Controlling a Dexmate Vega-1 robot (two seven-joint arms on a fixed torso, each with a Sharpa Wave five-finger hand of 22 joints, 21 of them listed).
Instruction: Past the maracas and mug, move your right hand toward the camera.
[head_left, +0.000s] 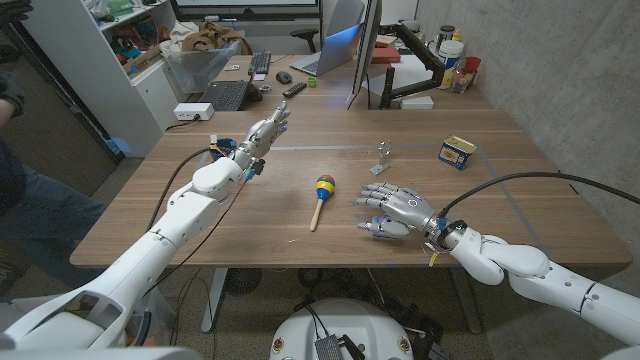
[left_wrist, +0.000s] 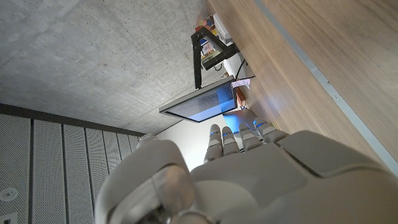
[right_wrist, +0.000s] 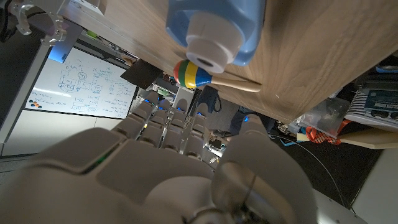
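My right hand (head_left: 392, 212), fingers spread and holding nothing, hovers lower right of centre on the bench (head_left: 500, 215), beside the maraca (head_left: 322, 194) at centre. I see no camera or mug; next I'd judge reaching onward.

Tin (head_left: 457, 151), metal clip (head_left: 383, 158), monitor (left_wrist: 204, 102)

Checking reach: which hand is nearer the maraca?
Right. The right hand sits just beside the maraca, on its right; the left hand hovers farther back, on its left.
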